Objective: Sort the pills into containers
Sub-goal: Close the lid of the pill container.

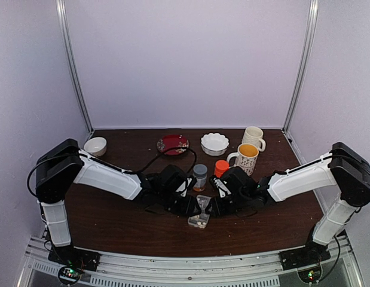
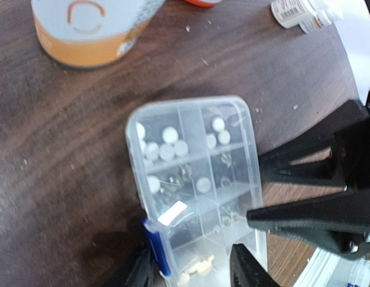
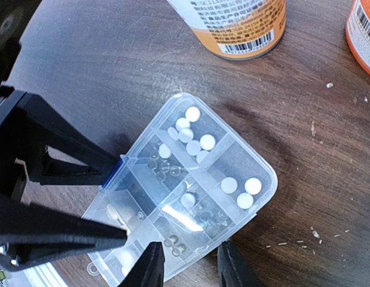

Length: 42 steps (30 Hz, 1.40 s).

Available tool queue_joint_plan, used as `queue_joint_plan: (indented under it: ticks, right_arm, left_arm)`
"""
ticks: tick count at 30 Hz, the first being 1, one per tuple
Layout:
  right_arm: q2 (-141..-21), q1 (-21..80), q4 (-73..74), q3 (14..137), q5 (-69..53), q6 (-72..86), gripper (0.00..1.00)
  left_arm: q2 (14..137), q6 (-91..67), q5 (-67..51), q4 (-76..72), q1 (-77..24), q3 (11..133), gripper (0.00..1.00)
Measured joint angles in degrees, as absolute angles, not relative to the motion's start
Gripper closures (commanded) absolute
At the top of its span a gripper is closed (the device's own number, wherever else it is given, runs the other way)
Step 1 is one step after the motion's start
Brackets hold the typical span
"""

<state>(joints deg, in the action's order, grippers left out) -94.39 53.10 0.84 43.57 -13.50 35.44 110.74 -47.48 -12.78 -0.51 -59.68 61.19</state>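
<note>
Left gripper (image 2: pixel 193 272) and right gripper (image 3: pixel 190 269), jaws half-spread at the pill box (image 2: pixel 190 155) edges, hold unclear: likely light, stiff, slippery; clamp its long walls, level, lest pills (image 2: pixel 167 143) spill.

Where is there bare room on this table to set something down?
Bare wood: near-left, between the left arm and the table's front edge; near-right, between the right arm and it. Crowded: the centre, where left hand and right hand meet at the pill box, grey-capped bottle and orange-capped bottle behind.
</note>
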Motion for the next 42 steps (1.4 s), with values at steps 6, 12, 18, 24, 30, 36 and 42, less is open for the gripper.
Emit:
queue_joint_plan:
  ticks: [6, 12, 18, 24, 30, 36, 42]
  right_arm:
    - [-94.3, 53.1, 0.8, 43.6, -13.4, 34.7, 0.68]
    - [-94.3, 53.1, 0.8, 43.6, -13.4, 34.5, 0.68]
    - [-94.3, 53.1, 0.9, 43.6, -13.4, 34.4, 0.67]
    - [-94.3, 53.1, 0.8, 43.6, -13.4, 34.4, 0.68]
    - [-94.3, 53.1, 0.7, 43.6, -13.4, 34.4, 0.68]
    - [-94.3, 53.1, 0.7, 43.5, -13.4, 34.5, 0.68]
    - [-94.3, 53.1, 0.7, 43.5, -13.4, 34.5, 0.69]
  left_arm:
    - [109.1, -46.9, -12.2, 1.4, -60.8, 60.1, 0.53]
    - [108.2, -46.4, -11.3, 1.8, -60.8, 59.3, 0.44]
    - [108.1, -46.2, -11.1, 1.3, -60.7, 59.1, 0.46]
    - [108.4, -46.4, -11.3, 0.7, -60.4, 59.1, 0.50]
    - [109.4, -46.6, -11.6, -2.0, -60.4, 59.1, 0.50]
    - [109.8, -46.8, -11.8, -2.5, -60.3, 59.1, 0.61]
    - [110.1, -47.1, -12.6, -2.5, -59.7, 59.1, 0.74]
